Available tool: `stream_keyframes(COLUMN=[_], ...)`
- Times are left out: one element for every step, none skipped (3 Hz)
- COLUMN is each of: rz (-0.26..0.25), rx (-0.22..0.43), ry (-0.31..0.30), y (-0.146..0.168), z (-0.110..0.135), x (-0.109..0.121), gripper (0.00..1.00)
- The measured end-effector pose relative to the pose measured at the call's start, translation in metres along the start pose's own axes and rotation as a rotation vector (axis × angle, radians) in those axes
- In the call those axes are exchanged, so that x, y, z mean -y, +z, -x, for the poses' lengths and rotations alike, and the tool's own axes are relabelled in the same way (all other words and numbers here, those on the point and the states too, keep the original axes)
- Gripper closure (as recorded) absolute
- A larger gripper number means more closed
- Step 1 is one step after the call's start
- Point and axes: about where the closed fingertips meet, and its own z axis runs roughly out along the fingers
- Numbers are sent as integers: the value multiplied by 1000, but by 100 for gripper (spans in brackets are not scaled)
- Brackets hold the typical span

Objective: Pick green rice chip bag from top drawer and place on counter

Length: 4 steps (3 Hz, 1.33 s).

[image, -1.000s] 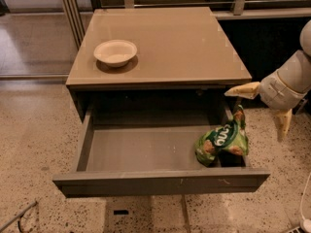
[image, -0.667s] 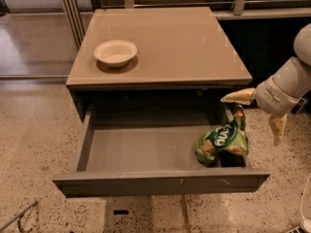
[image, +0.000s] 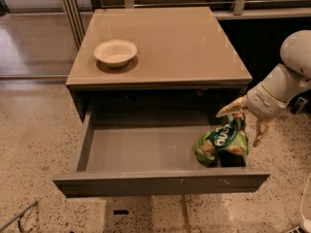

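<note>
The green rice chip bag [image: 222, 142] lies crumpled in the right front corner of the open top drawer [image: 146, 149]. My gripper [image: 244, 121] hangs at the drawer's right side, just above the bag's upper right end. Its tan fingers [image: 231, 108] are spread apart, one over the drawer and one outside its right wall, and hold nothing. The tan counter [image: 180, 42] tops the cabinet behind the drawer.
A white bowl [image: 115, 52] stands on the left part of the counter. The drawer front panel [image: 160, 182] juts toward the camera over a speckled floor. A railing and dark wall lie behind and to the right of the cabinet.
My gripper has moved left and down, from beside the cabinet's right edge to just above the bag. The bag, drawer and bowl have not moved.
</note>
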Motion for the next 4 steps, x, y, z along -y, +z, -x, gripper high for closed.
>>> stream_keyframes(rz=[-2, 0, -3, -3], rx=[11, 13, 8, 8], ry=[-8, -7, 0, 0], y=[6, 10, 10, 10], z=[-4, -7, -10, -10], x=[4, 5, 5, 5], gripper=[26, 45, 68, 92])
